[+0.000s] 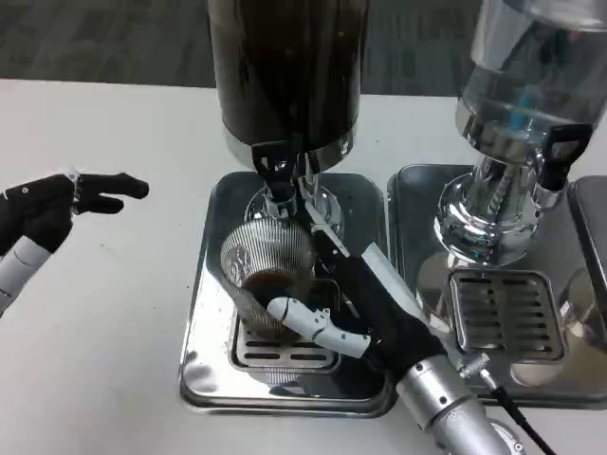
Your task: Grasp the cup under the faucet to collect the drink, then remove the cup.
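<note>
Under the black tap of the dark drink dispenser, the right hand is open around a clear ribbed cup: thumb on the near side, other fingers reach round the far side. Cup sits tilted a bit over the slotted drip grate of a shiny steel tray, w/ a little brown liquid at its bottom. Left hand hovers over the white table well left of the tray, holding nothing, fingers stretched toward the dispenser & apart. To the right stands a 2nd dispenser, clear tank, chrome base, black tap, on its own tray w/ grate. Beyond the table edge, dark grey carpet.
</note>
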